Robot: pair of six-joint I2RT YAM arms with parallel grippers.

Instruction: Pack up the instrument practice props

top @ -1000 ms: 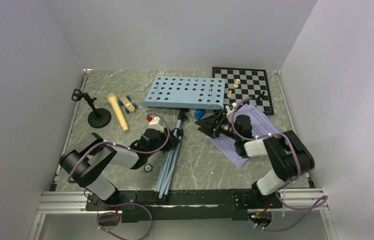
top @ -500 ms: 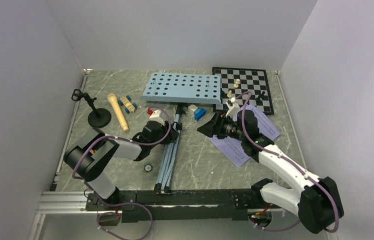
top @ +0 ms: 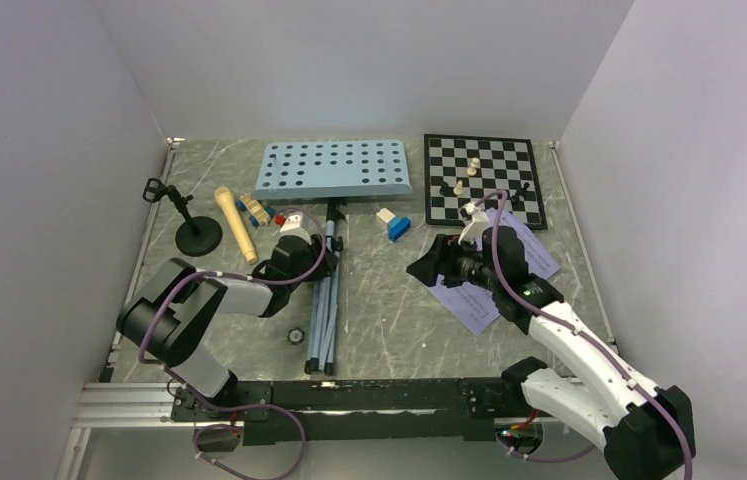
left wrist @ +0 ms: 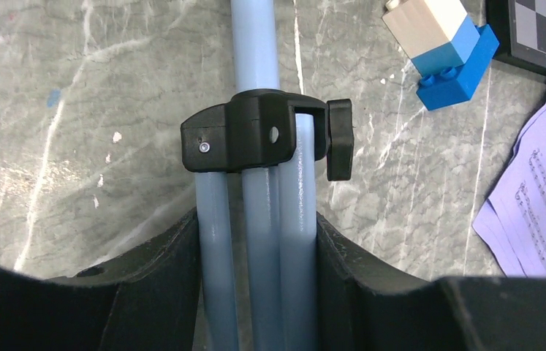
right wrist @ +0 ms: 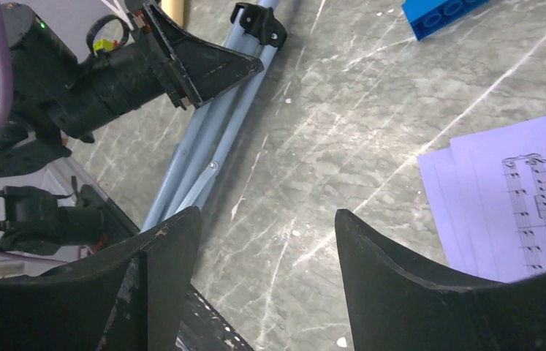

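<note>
The light-blue music stand lies flat, its perforated tray (top: 333, 169) at the back and its folded legs (top: 323, 310) running toward me. My left gripper (top: 321, 256) is shut on the legs (left wrist: 256, 241) just below their black clamp (left wrist: 259, 139). The lavender sheet-music pages (top: 539, 252) lie at the right, partly under my right arm; they also show in the right wrist view (right wrist: 518, 197). My right gripper (top: 421, 266) is open and empty over bare table left of the pages. The tan microphone (top: 236, 225) and black mic stand (top: 196, 236) are at the left.
A chessboard (top: 484, 178) with pieces sits at the back right. A blue and white block (top: 395, 225) lies in the middle; small toy blocks (top: 258, 211) lie by the microphone. A small wheel (top: 296, 336) lies left of the stand's feet. Walls close in on three sides.
My left gripper has dragged the music stand to the left and turned it, so its tray now sits clear of the chessboard. My right gripper has drawn back right.
</note>
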